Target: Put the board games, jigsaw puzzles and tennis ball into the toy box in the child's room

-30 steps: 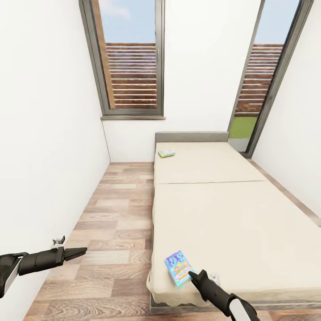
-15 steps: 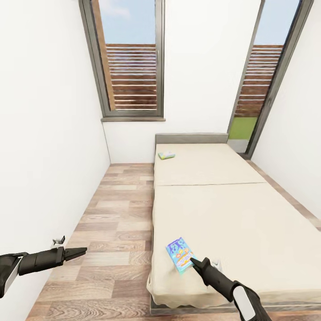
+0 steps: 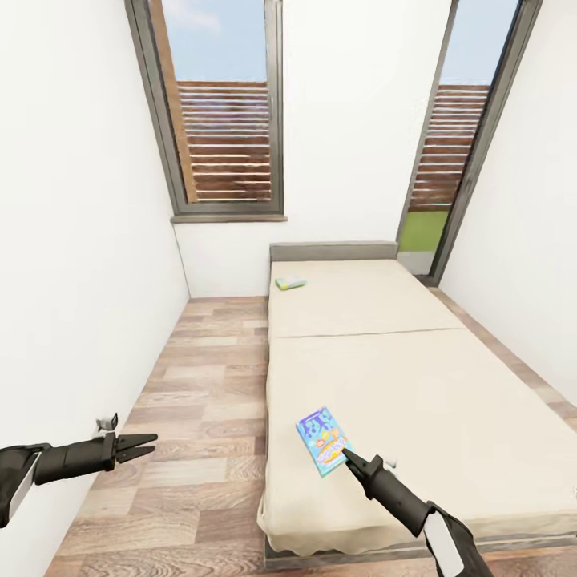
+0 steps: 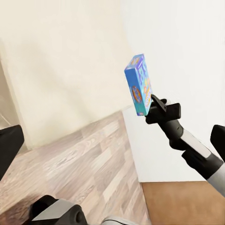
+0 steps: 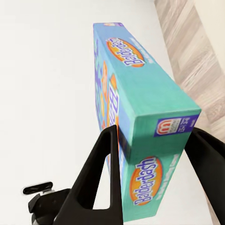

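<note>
The right gripper (image 3: 350,458) has its jaws closed on the near end of the light-blue board game (image 3: 323,440), one finger (image 5: 101,176) on each broad face of the box. In the head view the box sits over the near part of the bed (image 3: 449,385), toward its left edge; whether it is lifted clear of the mattress cannot be told from there. From the left wrist view the box (image 4: 139,84) stands edge-on, held up at the tip of the right gripper (image 4: 154,105). Close up, the board game (image 5: 140,140) is a thin teal-blue carton with orange oval logos reading "Balderdash" on its narrow sides and cartoon print on its wide face.

A second board game (image 3: 290,283) lies flat at the far end of the bed, near the headboard (image 3: 332,251), well apart from the first.

The left gripper (image 3: 144,445) hangs over the wood-plank floor (image 3: 200,401) beside the white wall (image 3: 80,280), its jaws wide open with nothing between them.
</note>
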Tool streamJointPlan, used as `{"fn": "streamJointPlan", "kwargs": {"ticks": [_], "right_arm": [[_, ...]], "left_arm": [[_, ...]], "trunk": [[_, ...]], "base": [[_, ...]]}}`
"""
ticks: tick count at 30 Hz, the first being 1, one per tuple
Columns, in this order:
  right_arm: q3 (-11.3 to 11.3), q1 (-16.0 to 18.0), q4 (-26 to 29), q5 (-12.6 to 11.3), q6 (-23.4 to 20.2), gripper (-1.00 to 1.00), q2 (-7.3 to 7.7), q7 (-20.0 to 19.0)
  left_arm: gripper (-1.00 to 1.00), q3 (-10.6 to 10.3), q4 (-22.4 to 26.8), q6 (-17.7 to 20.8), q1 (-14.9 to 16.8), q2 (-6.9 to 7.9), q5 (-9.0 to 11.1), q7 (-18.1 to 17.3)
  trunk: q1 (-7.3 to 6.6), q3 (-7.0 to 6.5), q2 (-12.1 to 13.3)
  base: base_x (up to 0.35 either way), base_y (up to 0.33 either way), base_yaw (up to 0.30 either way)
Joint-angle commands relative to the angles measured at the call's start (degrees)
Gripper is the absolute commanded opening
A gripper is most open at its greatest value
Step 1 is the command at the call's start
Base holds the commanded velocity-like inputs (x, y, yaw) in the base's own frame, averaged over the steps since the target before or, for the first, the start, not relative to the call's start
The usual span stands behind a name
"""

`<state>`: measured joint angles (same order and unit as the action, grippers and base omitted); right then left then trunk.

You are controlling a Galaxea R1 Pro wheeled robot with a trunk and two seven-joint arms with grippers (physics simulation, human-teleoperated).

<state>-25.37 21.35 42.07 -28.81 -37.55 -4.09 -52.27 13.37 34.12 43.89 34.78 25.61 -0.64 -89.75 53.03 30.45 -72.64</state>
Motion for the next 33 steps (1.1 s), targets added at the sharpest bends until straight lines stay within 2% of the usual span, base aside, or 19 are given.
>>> {"fn": "streamJointPlan", "kwargs": {"ticks": [1, 10, 26, 33], "right_arm": [[-0.33, 0.02, 0.02, -0.01, -0.29, -1.0, 0.02, -0.17], [-0.33, 0.09, 1.41, -0.36, -0.44, -1.0, 0.45, -0.2], [-0.64, 0.18, 1.62, -0.7, -0.68, -1.0, 0.75, -1.13], [-0.79, 0.18, 1.47, -0.88, -0.69, -1.0, 3.19, -1.81]], "left_arm": [[1.0, -0.07, 0.31, 0.78, 0.02, 0.04, -0.14, -0.25], [1.0, -0.18, 0.42, 0.92, 0.02, -0.03, -0.24, -0.25], [1.0, -0.19, 0.42, 0.93, 0.02, -0.01, -0.31, -0.25], [1.0, -0.19, 0.42, 0.91, 0.02, 0.01, -0.33, -0.25]], "trunk": [[-0.23, -0.13, 0.38], [-2.2, -1.78, 3.99], [-5.72, -5.21, 10.41], [-7.26, -6.72, 13.22]], "base": [[0.0, 0.0, -0.014], [0.0, 0.0, -0.024], [-0.063, 0.0, -0.242], [-0.006, 0.0, -0.259]]}}
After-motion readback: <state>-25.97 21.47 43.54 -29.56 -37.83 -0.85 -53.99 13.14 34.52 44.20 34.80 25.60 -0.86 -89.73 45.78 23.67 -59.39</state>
